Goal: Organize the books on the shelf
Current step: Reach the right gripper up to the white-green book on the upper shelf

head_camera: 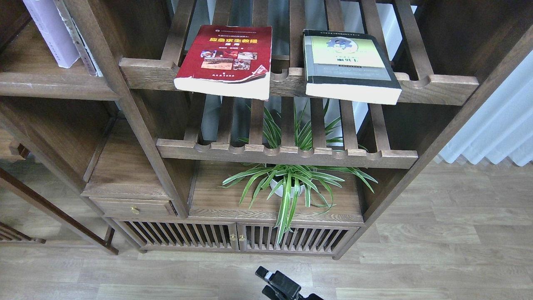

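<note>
The red book [227, 56] with photos and a yellow title lies flat on the upper slatted rack [437, 85], its front end hanging over the rail. The yellow-green, grey and black book [347, 62] lies flat on the same rack to its right, also overhanging. The lavender-white book [50, 33] stands leaning on the solid dark shelf board [50, 83] at the upper left, next to a thin pale spine [79, 46]. A small black part [277, 285] at the bottom edge, reaching in from the lower right, looks like my right gripper; its fingers cannot be told apart. My left gripper is out of view.
A second slatted rack [287, 156] lies below the upper one. A potted spider plant [287, 183] stands on the board under it. A drawer with a brass knob [134, 210] and slatted cabinet doors [237, 237] are at the bottom. A white curtain [495, 129] hangs at right.
</note>
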`<state>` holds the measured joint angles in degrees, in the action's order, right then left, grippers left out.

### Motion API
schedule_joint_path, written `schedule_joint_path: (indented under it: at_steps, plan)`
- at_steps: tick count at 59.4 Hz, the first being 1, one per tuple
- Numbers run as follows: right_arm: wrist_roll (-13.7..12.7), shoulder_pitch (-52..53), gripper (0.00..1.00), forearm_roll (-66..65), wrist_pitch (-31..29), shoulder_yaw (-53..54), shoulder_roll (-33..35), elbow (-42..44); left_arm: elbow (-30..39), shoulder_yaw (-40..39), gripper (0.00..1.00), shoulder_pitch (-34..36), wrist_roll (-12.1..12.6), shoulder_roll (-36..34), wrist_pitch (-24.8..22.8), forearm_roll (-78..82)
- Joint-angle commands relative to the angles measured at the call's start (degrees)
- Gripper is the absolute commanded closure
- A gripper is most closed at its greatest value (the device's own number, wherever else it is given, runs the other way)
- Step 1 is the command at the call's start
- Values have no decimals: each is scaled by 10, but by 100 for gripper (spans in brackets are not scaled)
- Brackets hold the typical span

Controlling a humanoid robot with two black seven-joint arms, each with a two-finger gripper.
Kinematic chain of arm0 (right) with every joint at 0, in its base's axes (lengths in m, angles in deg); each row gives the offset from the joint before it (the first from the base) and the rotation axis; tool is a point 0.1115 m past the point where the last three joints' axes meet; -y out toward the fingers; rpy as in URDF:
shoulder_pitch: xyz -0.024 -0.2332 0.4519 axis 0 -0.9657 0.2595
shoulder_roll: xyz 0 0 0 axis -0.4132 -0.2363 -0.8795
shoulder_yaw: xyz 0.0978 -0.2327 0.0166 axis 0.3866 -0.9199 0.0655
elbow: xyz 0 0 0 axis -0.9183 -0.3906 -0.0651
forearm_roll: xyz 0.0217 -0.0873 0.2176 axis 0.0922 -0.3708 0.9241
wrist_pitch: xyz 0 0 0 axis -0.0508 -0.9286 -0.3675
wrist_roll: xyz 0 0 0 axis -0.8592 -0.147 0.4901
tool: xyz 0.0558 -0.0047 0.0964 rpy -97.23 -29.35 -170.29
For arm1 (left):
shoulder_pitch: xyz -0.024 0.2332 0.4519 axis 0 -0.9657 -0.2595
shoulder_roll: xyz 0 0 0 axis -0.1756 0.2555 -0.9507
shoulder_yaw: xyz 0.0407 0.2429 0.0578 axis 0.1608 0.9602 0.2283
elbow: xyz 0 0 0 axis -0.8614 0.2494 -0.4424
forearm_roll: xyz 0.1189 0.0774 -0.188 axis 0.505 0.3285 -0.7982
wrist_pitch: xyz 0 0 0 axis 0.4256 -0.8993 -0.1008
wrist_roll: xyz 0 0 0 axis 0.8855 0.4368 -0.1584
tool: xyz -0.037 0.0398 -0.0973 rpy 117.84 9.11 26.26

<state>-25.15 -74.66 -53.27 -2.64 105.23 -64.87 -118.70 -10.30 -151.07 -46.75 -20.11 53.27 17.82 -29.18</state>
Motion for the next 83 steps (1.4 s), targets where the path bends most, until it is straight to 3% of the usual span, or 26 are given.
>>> schedule_joint_path:
  at_steps: [1, 10, 33, 41, 63, 83]
  plan:
    - [37, 0, 0, 0, 0, 7, 0, -28, 66, -19, 20, -90, 1, 5, 0, -40]
    - [45, 0, 0, 0, 0, 22, 0, -53, 127, -20, 11, -220, 1, 15, 0, -83]
    - [42, -9, 2, -7, 0, 96, 0, -169, 116, -12, 2, -398, 1, 59, 0, -102]
    - [40, -15, 5, -40, 0, 122, 0, -291, 115, -10, 2, -418, 1, 76, 0, -102]
    - [38, 28, 6, -69, 0, 188, 0, -370, 108, 0, 1, -430, 5, 78, 0, -102]
    - [42, 61, 6, -66, 0, 290, 0, -372, 99, 0, 1, -431, 5, 78, 0, -102]
